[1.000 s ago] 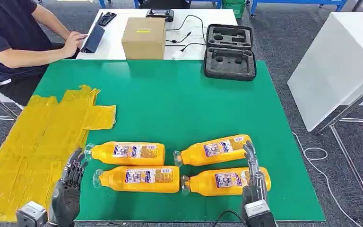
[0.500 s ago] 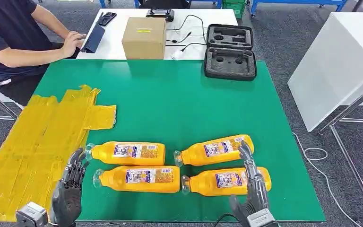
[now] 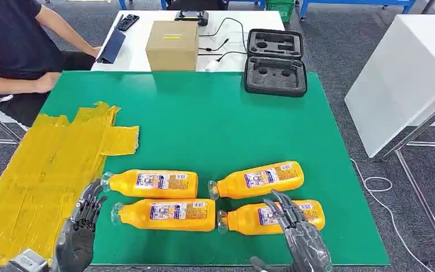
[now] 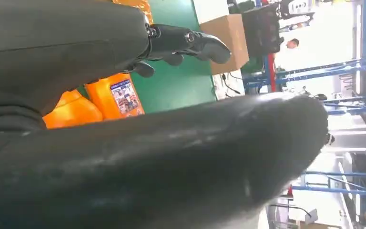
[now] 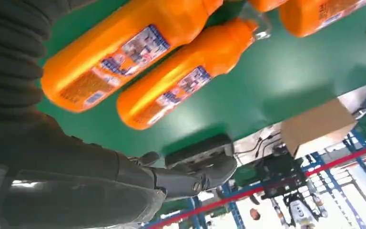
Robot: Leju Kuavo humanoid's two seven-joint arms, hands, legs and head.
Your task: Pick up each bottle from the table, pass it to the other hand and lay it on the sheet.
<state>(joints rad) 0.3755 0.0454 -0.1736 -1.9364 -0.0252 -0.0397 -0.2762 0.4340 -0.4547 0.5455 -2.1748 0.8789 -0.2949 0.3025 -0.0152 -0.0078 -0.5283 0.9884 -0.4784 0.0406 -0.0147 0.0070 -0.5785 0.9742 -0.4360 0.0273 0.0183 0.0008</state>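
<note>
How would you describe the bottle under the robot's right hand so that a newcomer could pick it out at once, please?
On the green table, four orange bottles lie on their sides in two rows near the robot's edge. Take the nearer row and go to its right end: that bottle is the one. Unlike its three neighbours, it has the spread fingers of the right hand over its base end.

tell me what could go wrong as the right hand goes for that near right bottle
1. The four bottles lie close together in two rows; the right hand, open over the near right bottle, may nudge the far right bottle and set it rolling.
2. The near right bottle lies on its side on the green table, so a loose grip may let it roll toward the near edge.
</note>
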